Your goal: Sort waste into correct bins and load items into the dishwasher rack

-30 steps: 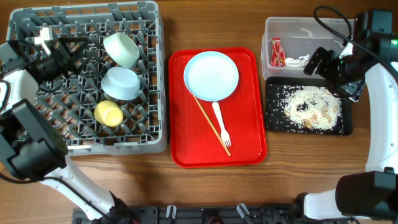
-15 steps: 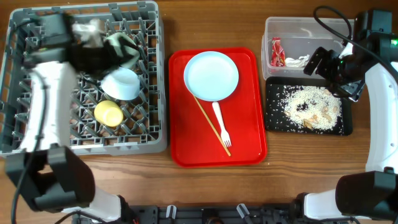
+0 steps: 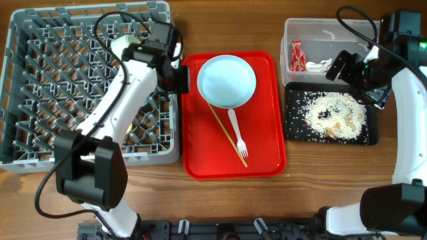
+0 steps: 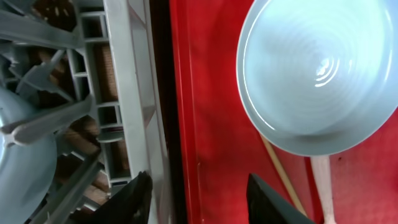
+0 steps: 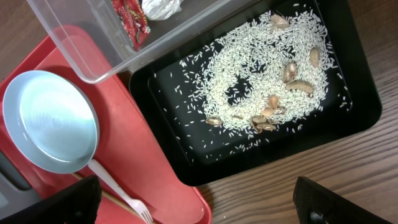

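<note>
Wrapper (image 3: 296, 55) and rice (image 3: 333, 113) are sitting binned upper right; left gripper (image 4: 199, 193), fingers apart, is hovering beside the mid-frame plate (image 3: 227, 81), with plate, fork (image 3: 237, 133) and chopstick (image 3: 223, 127) awaiting the rack (image 3: 53, 80); right gripper (image 5: 199, 202) is also hanging spread and empty.

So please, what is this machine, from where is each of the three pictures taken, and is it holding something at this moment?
It is a robot with two arms, each ending in a two-finger gripper. One picture looks down from above; the other two come from cameras on the wrists. On the table stand a grey rack, a red tray with a pale plate, a fork and a chopstick, a clear tub holding a wrapper, and a black tray of rice. The left gripper, at the red tray's edge, and the right gripper are both open and hold nothing.
</note>
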Available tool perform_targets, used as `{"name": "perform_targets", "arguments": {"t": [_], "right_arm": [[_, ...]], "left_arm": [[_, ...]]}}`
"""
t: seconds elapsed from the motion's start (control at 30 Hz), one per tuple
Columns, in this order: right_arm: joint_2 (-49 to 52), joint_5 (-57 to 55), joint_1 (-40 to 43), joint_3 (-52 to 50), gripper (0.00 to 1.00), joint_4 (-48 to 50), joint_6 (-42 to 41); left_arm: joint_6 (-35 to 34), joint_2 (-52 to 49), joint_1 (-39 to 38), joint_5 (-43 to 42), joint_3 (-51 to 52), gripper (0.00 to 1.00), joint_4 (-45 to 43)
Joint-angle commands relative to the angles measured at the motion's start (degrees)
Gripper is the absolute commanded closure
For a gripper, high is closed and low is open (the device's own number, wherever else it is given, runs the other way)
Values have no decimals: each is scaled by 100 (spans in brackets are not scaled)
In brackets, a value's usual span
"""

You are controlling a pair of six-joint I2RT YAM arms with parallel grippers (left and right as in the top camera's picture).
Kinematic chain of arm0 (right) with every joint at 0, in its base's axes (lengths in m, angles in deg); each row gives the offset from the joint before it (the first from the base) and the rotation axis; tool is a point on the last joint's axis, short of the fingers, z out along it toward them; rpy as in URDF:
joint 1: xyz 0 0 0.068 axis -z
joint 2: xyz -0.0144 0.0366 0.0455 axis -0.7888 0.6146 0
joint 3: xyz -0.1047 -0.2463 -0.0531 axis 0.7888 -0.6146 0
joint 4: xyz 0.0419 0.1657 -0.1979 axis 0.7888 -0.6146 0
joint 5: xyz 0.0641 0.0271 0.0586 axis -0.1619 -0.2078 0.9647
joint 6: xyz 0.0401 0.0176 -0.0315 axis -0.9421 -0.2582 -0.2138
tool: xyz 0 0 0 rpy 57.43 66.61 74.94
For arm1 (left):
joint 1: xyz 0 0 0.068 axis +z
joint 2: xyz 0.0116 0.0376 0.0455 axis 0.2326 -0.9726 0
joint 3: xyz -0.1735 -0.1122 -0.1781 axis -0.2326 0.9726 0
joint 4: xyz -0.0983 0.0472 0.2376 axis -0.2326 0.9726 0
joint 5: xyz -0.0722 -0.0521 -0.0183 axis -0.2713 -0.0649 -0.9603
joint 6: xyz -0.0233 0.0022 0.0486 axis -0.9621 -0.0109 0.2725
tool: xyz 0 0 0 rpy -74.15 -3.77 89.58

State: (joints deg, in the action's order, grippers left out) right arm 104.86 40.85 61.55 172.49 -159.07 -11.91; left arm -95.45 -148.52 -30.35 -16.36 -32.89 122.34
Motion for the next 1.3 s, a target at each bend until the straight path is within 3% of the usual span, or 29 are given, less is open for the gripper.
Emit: {"name": "perform_targets", "arguments": {"t": [0.0, 0.53, 1.03, 1.27], "right_arm": [[-13, 7, -2, 63, 0, 11, 44], [-13, 7, -2, 63, 0, 11, 42], [-13, 9, -2, 63, 0, 13, 39], [-13, 9, -2, 63, 0, 11, 39]], "left_arm": [[-302, -251, -52, 354, 2, 55, 260], [-433, -306, -63, 225, 2, 67, 844], [-431, -306, -63, 219, 2, 72, 1193], [-431, -306, -63, 219, 2, 88, 1276]]}}
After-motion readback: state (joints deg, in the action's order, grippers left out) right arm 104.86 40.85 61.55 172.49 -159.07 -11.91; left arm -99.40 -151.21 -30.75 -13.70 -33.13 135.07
